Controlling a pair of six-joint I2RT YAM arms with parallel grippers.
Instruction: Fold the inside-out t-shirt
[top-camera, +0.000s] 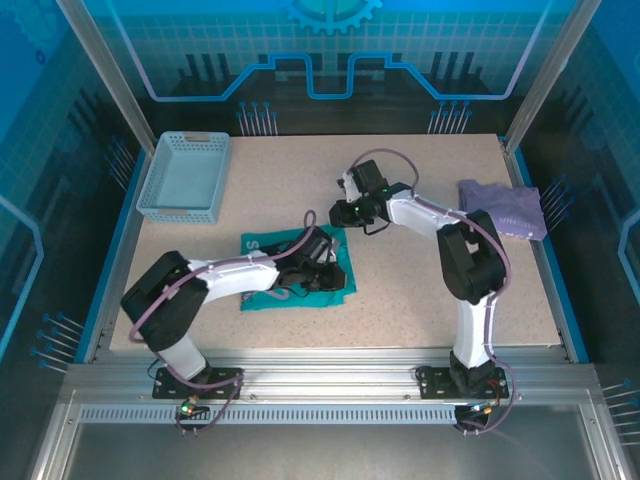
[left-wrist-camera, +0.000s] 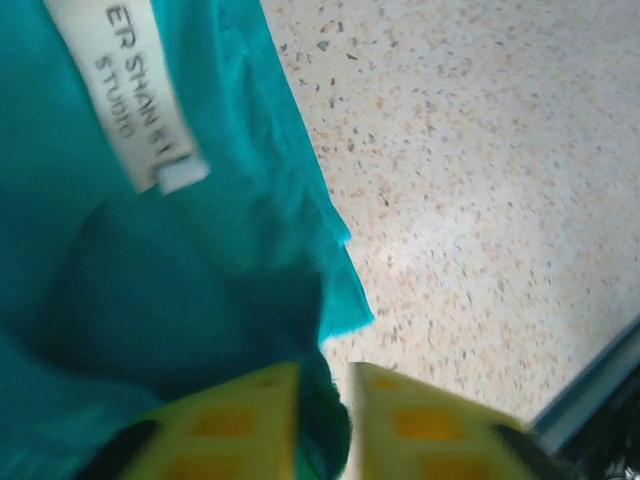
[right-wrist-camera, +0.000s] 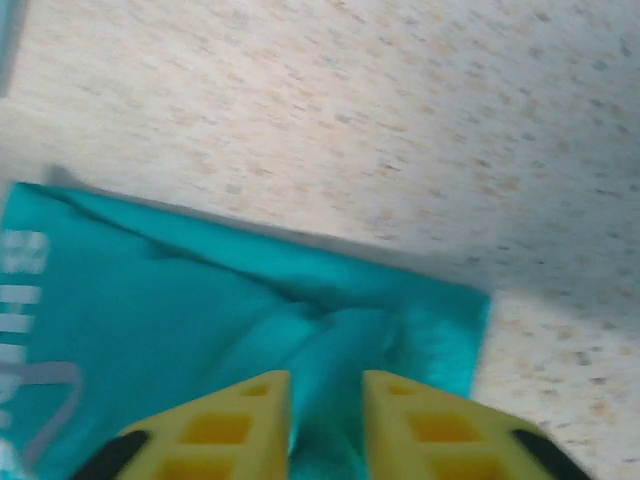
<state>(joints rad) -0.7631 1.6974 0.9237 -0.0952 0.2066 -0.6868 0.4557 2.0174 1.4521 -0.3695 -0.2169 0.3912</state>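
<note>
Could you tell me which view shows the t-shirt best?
Top external: the t-shirt lies whole there, partly under the left arm. Left wrist gives its tag and one edge; right wrist, a creased corner with pale print.

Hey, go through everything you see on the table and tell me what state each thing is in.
inside-out t-shirt: partly folded, rumpled, lying on the table
neck tag: exposed, print readable
left gripper: partly open over the shirt's edge
right gripper: partly open over a bunched fold at a shirt corner
blue basket: upright, empty
lavender garment: folded, untouched, at the right edge
</note>
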